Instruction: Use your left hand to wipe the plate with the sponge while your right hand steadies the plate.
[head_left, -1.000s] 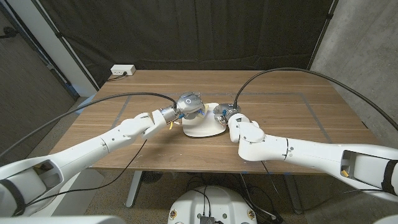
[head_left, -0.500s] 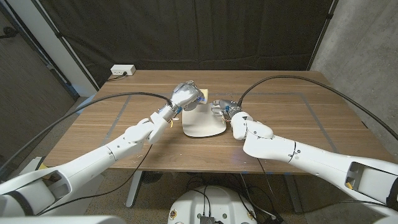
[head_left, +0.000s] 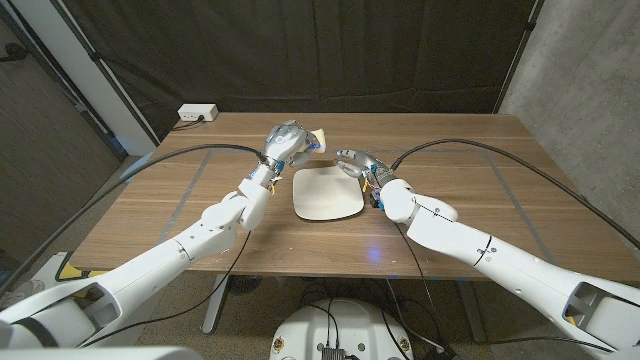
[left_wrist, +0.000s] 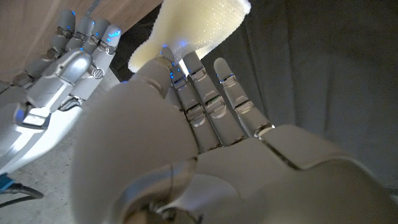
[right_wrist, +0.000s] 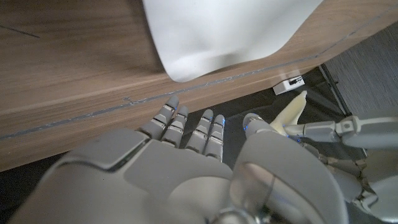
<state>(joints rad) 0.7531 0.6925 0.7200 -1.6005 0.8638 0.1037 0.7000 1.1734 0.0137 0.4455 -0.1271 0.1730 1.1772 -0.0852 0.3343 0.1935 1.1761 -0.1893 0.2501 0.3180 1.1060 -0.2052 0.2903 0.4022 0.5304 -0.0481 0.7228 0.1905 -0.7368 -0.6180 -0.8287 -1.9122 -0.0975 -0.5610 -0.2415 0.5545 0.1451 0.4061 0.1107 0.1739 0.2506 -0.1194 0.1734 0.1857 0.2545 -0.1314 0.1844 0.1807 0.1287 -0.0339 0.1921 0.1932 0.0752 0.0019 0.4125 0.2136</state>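
Observation:
The white rounded-square plate (head_left: 326, 195) lies on the wooden table (head_left: 470, 190) near its middle, with nothing on it; the right wrist view also shows the plate (right_wrist: 230, 31). My left hand (head_left: 285, 143) hovers above the table past the plate's far left corner and grips a pale yellow sponge (head_left: 318, 140). The left wrist view has the sponge (left_wrist: 199, 25) sticking out beyond the fingers (left_wrist: 211, 93). My right hand (head_left: 357, 163) is raised past the plate's far right corner, its fingers stretched out, empty and off the rim.
A white power strip (head_left: 197, 113) lies at the table's far left edge. Faint tape lines (head_left: 190, 190) mark the tabletop. Black cables (head_left: 470, 145) arc from both arms. A dark curtain hangs behind the table.
Both hands have lifted off the plate and drawn back toward the table's far side. The left took the sponge with it; the right let go of the rim.

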